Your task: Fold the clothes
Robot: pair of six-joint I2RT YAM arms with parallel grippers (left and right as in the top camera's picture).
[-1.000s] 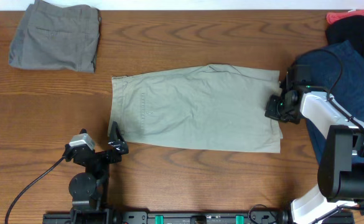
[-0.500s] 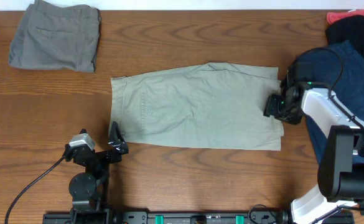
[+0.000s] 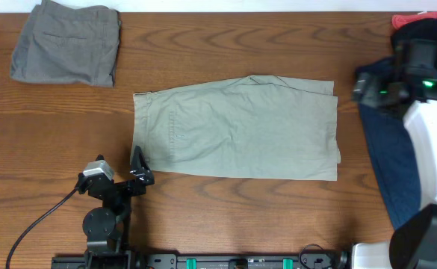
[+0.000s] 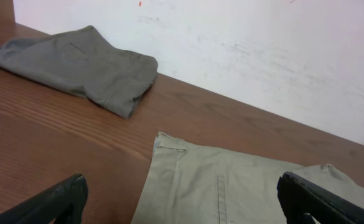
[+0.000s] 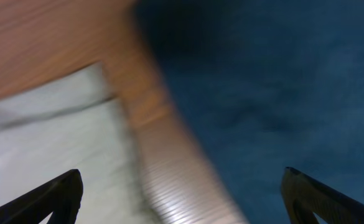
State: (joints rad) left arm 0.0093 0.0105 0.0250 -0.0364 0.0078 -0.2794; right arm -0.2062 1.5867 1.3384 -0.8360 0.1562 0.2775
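Overhead alone shows red piece (image 3: 418,18), wrist cams: L pincer (image 4: 182,186) wide nr khaki shorts (image 4: 244,196), R pincer (image 5: 182,183) wide.

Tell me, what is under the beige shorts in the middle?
Only the wooden table shows around the beige shorts; they lie flat, but whatever the cloth covers is hidden.

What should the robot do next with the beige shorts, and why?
Probably lower the right tool to the shorts' right edge and fold it leftward: they lie flat, neither tool holds them, and the left tool sits open at their corner.
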